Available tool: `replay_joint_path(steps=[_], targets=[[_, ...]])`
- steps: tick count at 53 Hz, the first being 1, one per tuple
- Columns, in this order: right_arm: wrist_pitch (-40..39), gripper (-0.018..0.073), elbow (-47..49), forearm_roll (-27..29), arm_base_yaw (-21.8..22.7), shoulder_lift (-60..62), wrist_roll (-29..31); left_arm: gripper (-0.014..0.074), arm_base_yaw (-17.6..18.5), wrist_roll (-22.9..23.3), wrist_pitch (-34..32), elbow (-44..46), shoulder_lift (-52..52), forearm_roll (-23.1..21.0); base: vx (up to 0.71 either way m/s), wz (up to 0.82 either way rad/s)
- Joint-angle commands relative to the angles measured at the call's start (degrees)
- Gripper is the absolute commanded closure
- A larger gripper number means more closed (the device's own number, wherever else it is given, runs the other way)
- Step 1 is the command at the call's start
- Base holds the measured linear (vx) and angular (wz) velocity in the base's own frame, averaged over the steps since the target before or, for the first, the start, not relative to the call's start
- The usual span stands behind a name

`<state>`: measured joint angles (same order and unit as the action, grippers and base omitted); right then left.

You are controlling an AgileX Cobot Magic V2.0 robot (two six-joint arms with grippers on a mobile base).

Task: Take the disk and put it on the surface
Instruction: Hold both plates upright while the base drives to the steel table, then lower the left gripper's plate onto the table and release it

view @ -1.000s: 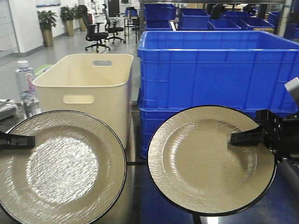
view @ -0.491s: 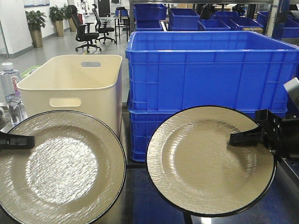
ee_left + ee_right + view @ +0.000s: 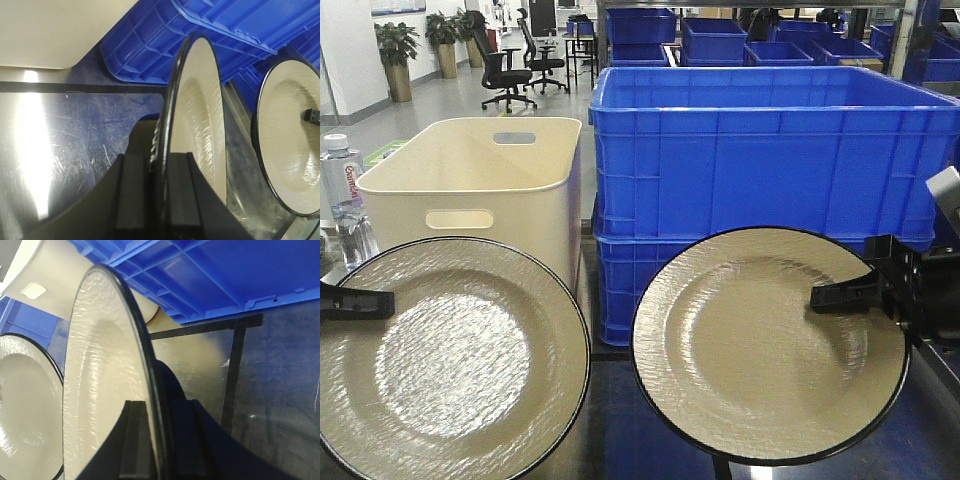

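Observation:
Two disks are round beige plates with black rims, both held on edge and upright above the shiny grey surface. My left gripper is shut on the left disk, its jaws clamped over the rim. That left disk stands edge-on in the left wrist view, over the scratched surface. My right gripper is shut on the right disk. In the right wrist view my right gripper pinches the rim of the right disk.
A cream tub and stacked blue crates stand close behind the disks. A water bottle is at the far left. Black tape lines cross the steel. Office chairs stand far back.
A second ago the tub and crates sat further right in view; they shifted left, then stayed. Both disks and grippers kept their places in the frame.

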<state>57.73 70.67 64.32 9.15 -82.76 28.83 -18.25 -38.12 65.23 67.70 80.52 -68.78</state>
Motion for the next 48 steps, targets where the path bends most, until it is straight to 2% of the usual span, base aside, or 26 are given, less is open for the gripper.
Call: replay_joint_path(steps=[1, 13, 19, 25, 37, 43, 48], targets=[[-0.9, 0.0568, 2.0, 8.8, 0.1, 2.5, -0.2, 0.0606, 0.0, 0.3, 0.7, 1.8, -1.9, -8.1, 0.0, 0.0], [-2.4, 0.0568, 2.0, 16.7, 0.2, 2.5, 1.5, 0.0601, 2.0, 0.3, -0.2, 1.8, 1.8, -7.4, 0.0, 0.0], [-2.4, 0.0568, 2.0, 20.5, 0.2, 2.5, 3.5, 0.0599, 5.6, 0.9, -3.0, 1.8, 4.6, -5.2, 0.0, 0.0], [-2.1, 0.0568, 2.0, 23.1, 0.2, 2.5, 4.7, 0.0599, 10.6, 0.9, -6.5, 1.8, 7.2, -2.7, 0.0, 0.0], [-2.2, 0.0568, 2.0, 23.3, 0.2, 2.5, 5.6, 0.0594, 19.4, 0.9, -11.2, 1.8, 11.5, 0.2, 0.0, 0.0], [-2.2, 0.0568, 2.0, 23.3, 0.2, 2.5, 5.6, 0.0568, 21.6, 0.9, -13.4, 1.8, 13.1, 2.2, 0.0, 0.0], [-2.2, 0.0568, 2.0, 23.3, 0.2, 2.5, 5.6, 0.0508, 22.5, 0.2, -13.9, 1.8, 13.9, 4.4, 0.0, 0.0]])
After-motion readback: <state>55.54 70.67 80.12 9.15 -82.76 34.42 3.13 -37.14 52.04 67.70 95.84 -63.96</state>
